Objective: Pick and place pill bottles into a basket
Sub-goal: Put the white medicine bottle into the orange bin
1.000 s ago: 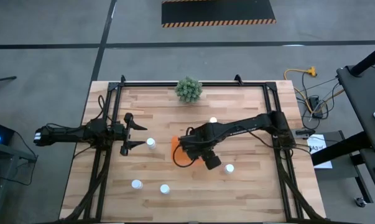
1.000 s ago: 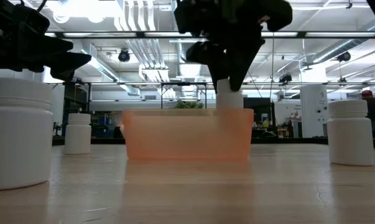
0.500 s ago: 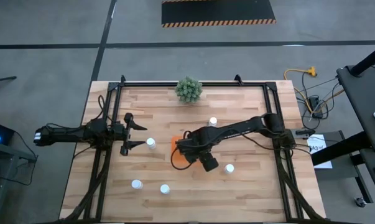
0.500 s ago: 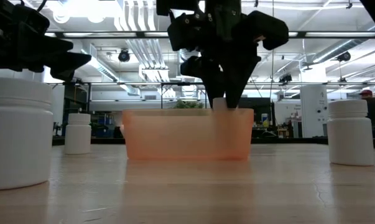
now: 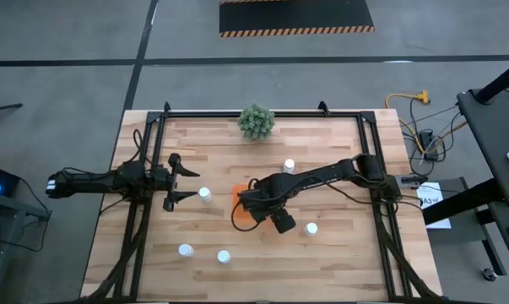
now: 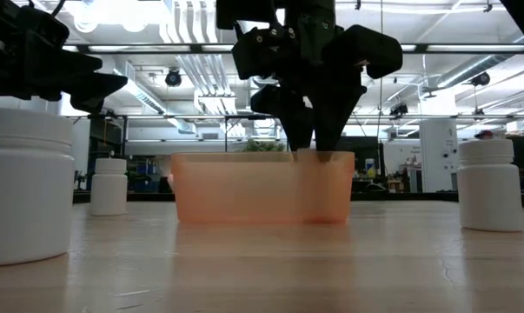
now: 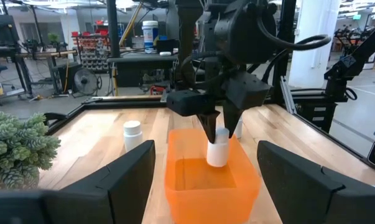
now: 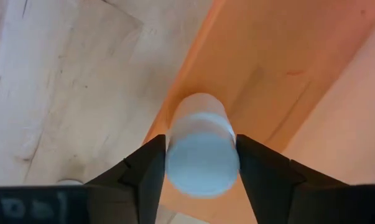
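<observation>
My right gripper is shut on a white pill bottle and reaches down into the orange tray at the table's middle. My left gripper hangs open and empty above the table, left of the tray. One bottle stands just right of the left gripper. Another stands beyond the tray, one to the tray's right, and two near the front edge. All of these stand upright on their bases. My right gripper pinches the bottle's upper end, at the cap, between its two fingers. The fingers come from above, pointing down. The bottle hangs upright inside the tray, near its wall. Whether its base touches the tray floor I cannot tell.
A small green bushy plant stands at the table's far edge. Black frame rails run along both sides of the wooden table. In the low view a bottle stands close to the camera on the left.
My right gripper has gone down with the bottle, and a little toward the table's left. The bottle showed above the tray's rim a second ago; now it sits below the rim, inside the tray, still upright.
</observation>
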You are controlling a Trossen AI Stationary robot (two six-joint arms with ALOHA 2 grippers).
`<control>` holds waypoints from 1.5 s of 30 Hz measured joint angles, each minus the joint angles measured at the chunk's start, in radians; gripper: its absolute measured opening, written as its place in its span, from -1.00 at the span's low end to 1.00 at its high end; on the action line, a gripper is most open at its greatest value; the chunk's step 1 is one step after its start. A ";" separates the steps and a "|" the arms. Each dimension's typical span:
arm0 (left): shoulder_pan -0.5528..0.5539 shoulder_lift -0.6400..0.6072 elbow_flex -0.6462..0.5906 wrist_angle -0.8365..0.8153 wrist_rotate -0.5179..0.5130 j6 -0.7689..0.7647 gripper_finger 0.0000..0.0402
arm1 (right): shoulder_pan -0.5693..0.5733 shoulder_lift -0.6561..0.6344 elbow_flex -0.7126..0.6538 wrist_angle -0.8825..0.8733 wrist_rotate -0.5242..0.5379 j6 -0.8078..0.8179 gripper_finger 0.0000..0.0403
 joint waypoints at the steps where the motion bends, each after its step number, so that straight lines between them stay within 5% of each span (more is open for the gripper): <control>1: 0.000 0.000 0.000 0.000 0.000 0.000 0.32 | 0.000 0.000 0.000 0.000 0.000 0.000 -0.06; 28: 0.000 0.000 0.000 0.000 0.000 0.000 0.32 | 0.000 -0.069 0.000 -0.034 0.003 0.005 0.00; 45: 0.000 0.000 0.000 0.000 0.000 0.000 0.32 | 0.069 -0.153 0.000 -0.141 0.001 0.199 0.00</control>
